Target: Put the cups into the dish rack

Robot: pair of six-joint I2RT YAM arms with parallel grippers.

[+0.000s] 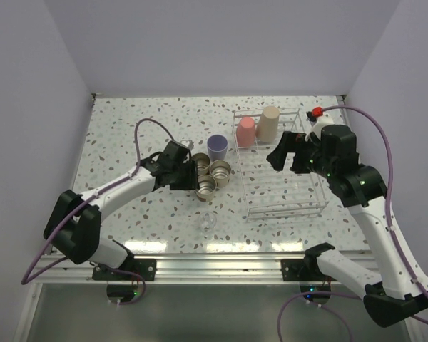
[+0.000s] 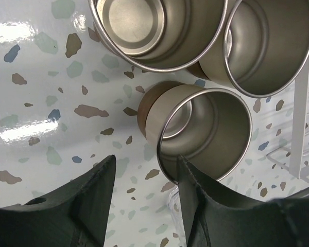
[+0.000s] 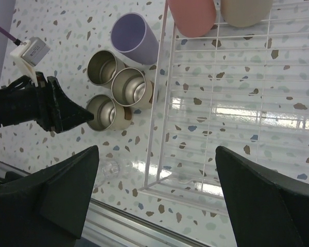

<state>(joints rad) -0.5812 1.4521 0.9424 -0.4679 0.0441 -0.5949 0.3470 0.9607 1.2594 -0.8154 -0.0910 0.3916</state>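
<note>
Three short beige cups with shiny insides cluster on the table: (image 1: 200, 161), (image 1: 220, 169) and, nearest me, (image 1: 206, 188). A lavender cup (image 1: 217, 147) stands just behind them. A pink cup (image 1: 246, 131) and a taller tan cup (image 1: 269, 124) stand in the dish rack's (image 1: 321, 192) far left corner. My left gripper (image 2: 146, 159) reaches the nearest beige cup (image 2: 206, 134). Its right finger lies at the cup's rim and its left finger stands off over the table, jaws apart. My right gripper (image 3: 153, 154) hovers wide open over the rack (image 3: 155, 118), holding nothing.
A small clear glass object (image 1: 210, 221) lies on the speckled table in front of the beige cups, also below my left fingers (image 2: 170, 198). White walls close in left, right and behind. A metal rail (image 1: 214, 267) runs along the near edge.
</note>
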